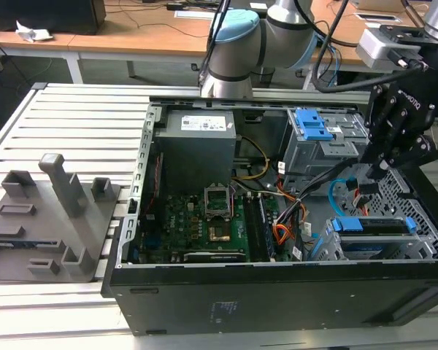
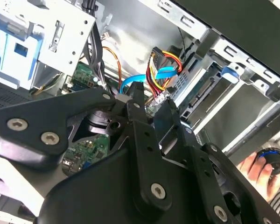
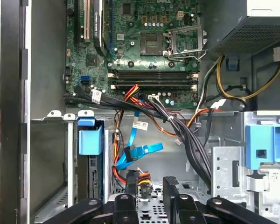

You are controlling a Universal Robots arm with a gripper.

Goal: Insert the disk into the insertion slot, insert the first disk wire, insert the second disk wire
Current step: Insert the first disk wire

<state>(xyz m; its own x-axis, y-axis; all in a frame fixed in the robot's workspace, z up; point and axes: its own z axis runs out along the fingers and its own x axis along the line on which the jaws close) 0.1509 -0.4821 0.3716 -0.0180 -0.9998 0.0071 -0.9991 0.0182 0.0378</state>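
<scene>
so, the two black fingers (image 3: 151, 185) stand spread apart with a clear gap between them, at about the height of the open computer case's top, toward the exterior view's right. the small plug of the red, orange and black wire bundle (image 3: 141, 176) sits below that gap, closer to one finger than the other. i cannot tell whether either finger touches it. in the second wrist view the same wire bundle (image 2: 155, 79) lies just ahead of the fingers (image 2: 154, 100).

just past the bundle, the light-blue cable (image 3: 142, 150) folds into a flat loop, clear of the fingers. in the exterior view this cable (image 1: 336, 191) arcs just beside the fingers (image 1: 376, 169). whether either plug is seated i cannot tell.

beside the wires, the disk (image 3: 90, 140) is already inside the drive cage (image 1: 323, 246), with its blue carrier (image 1: 372, 224) showing at the cage's mouth. the cage sits in the case's near corner on the exterior view's right.

farther back stands a grey bay (image 1: 328, 142) with a blue latch (image 1: 310, 124). toward the exterior view's left lie the motherboard (image 1: 197, 219) and, behind it, the power supply (image 1: 197, 135).

the arm (image 1: 241, 44) reaches in from the far side. the case rests on a slatted metal surface (image 1: 80, 117), with a grey fixture (image 1: 51, 211) well apart on the exterior view's left.
</scene>
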